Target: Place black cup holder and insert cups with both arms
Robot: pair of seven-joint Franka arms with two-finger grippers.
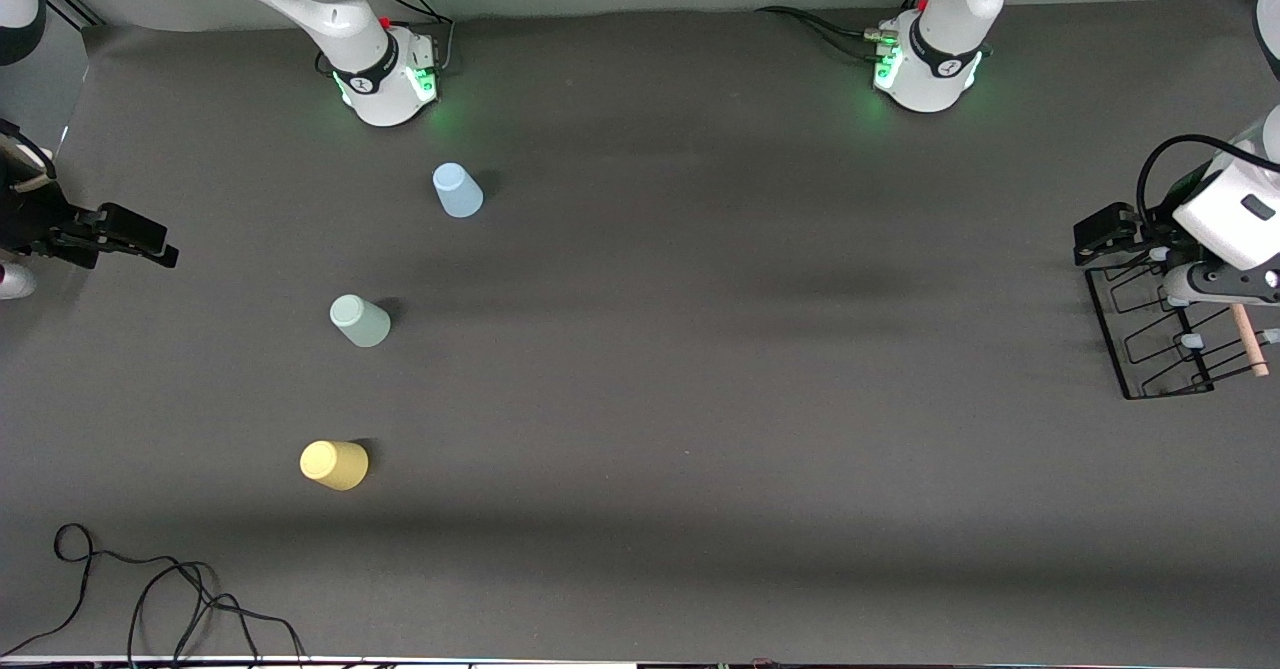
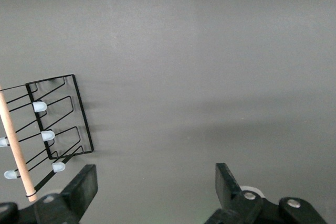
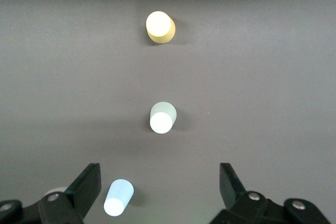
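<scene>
Basically nothing is grasped yet. The left hand [image 1: 1105, 239] hangs over the black cup holder [image 1: 1160, 334] at the left arm's end of the bench [image 1: 700, 349], fingers spread wide apart and holding nothing, as the left wrist view shows. The holder sits on the bench with its wooden rod handle [image 1: 1250, 339] and white-capped pegs [image 2: 47, 135] beside the hand, not between the fingers. The right hand [image 1: 130, 239] waits over the right arm's end of the bench, also spread open and empty.

The 3 cups stand upside down, well apart from each other, toward the right arm's end: the blue cup [image 1: 458, 190] farthest from the front camera, the green cup [image 1: 360, 320] nearer, the yellow cup [image 1: 334, 464] nearest.

Risks as I judge them:
- the wire holder is light, so a finger landing on a peg or wire instead of the rod would likely shove or tip it;
- the rod is thin and round, so an off-centre grip could let the holder swing or slip;
- the holder sits near the bench edge, so a nudge could push it off;
- the cups are small, smooth and tapered, so they could squirt out or topple;
- both arms meeting at mid-bench could clash.
</scene>
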